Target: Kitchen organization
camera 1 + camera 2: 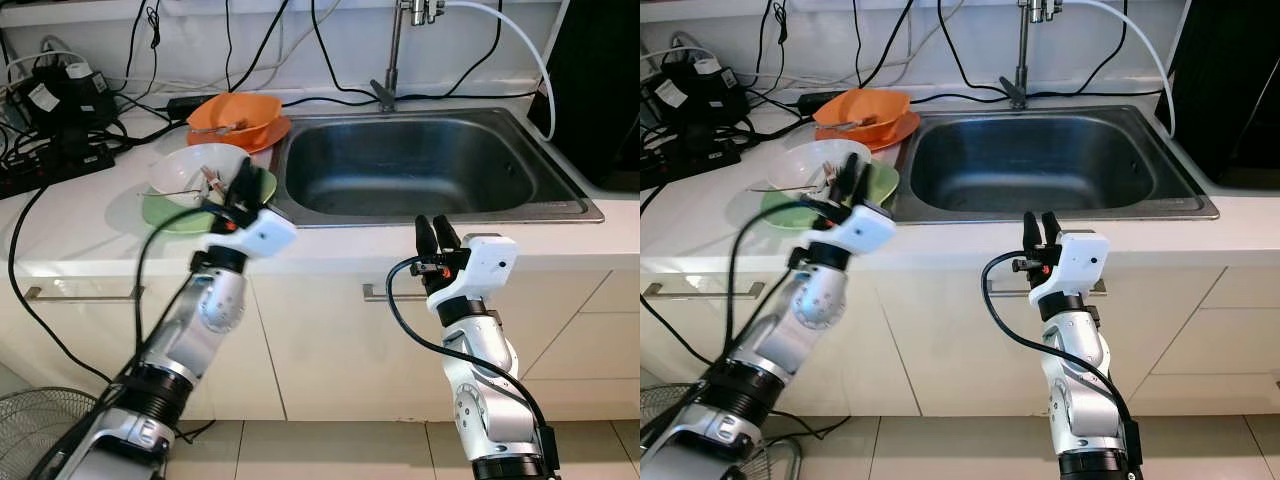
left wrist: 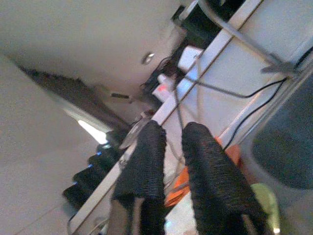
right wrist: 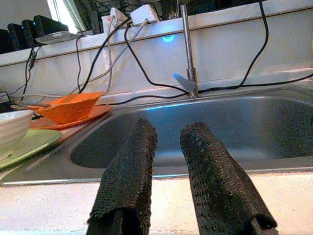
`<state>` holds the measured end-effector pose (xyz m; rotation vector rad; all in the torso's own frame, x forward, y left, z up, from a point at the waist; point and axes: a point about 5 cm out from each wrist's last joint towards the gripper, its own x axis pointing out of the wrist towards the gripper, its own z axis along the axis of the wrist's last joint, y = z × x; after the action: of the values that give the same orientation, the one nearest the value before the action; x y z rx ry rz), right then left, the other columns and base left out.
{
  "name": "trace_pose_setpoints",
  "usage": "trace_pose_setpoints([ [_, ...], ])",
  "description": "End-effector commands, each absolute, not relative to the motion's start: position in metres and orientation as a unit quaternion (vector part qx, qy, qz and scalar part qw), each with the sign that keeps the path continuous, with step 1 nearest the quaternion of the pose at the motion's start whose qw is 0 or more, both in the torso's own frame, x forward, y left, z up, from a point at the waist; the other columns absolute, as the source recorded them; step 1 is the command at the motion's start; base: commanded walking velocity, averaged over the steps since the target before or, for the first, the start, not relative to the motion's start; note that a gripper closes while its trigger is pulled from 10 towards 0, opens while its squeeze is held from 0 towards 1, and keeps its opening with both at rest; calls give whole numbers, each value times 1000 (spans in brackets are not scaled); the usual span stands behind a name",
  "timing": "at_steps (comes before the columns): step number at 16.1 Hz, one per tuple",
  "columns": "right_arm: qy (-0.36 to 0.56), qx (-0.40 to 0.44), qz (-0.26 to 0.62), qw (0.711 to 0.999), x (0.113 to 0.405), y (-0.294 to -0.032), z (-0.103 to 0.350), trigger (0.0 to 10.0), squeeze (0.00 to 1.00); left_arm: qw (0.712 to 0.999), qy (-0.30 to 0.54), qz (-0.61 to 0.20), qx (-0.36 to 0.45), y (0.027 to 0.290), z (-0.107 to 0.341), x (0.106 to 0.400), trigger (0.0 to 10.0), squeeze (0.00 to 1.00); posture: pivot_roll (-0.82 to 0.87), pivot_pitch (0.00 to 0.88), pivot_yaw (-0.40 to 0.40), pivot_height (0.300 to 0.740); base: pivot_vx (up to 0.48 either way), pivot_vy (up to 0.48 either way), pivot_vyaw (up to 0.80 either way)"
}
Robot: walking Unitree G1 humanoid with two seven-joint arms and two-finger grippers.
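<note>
Beside the sink (image 1: 430, 165), the left gripper (image 1: 237, 192), fingers slightly parted and empty, hangs by the white bowl (image 1: 190, 172) stacked on the green plate (image 1: 165, 212), where a careless nudge could topple it; the right gripper (image 1: 436, 238) waits open.

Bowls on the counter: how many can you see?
2. An orange bowl sits on an orange plate by the sink's back-left corner; a white bowl sits on a green plate nearer the counter's front.
</note>
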<state>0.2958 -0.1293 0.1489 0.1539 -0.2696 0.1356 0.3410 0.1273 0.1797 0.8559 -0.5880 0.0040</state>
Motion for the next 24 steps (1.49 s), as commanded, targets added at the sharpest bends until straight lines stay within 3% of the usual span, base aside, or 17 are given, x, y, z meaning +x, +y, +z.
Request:
trace_pose_setpoints([
  [1, -136, 82, 75, 984, 297, -125, 150, 10000, 0, 866, -286, -23, 409, 122, 180, 337, 10000, 1000, 3, 0, 68, 740, 0, 0, 0],
  [15, -134, 87, 77, 984, 298, -123, 149, 10000, 0, 857, -241, -15, 456, 148, 170, 325, 10000, 1000, 19, 0, 69, 740, 0, 0, 0],
  [16, -134, 87, 78, 984, 298, -123, 149, 10000, 0, 854, -221, -11, 470, 151, 166, 327, 10000, 412, 20, 0, 68, 740, 0, 0, 0],
  [17, -134, 87, 78, 984, 298, -123, 149, 10000, 0, 859, -208, -7, 468, 153, 163, 328, 10000, 0, 19, 0, 68, 740, 0, 0, 0],
  [24, -133, 87, 79, 984, 298, -123, 149, 10000, 0, 851, -168, 23, 497, 165, 161, 332, 10000, 0, 17, 0, 65, 740, 0, 0, 0],
])
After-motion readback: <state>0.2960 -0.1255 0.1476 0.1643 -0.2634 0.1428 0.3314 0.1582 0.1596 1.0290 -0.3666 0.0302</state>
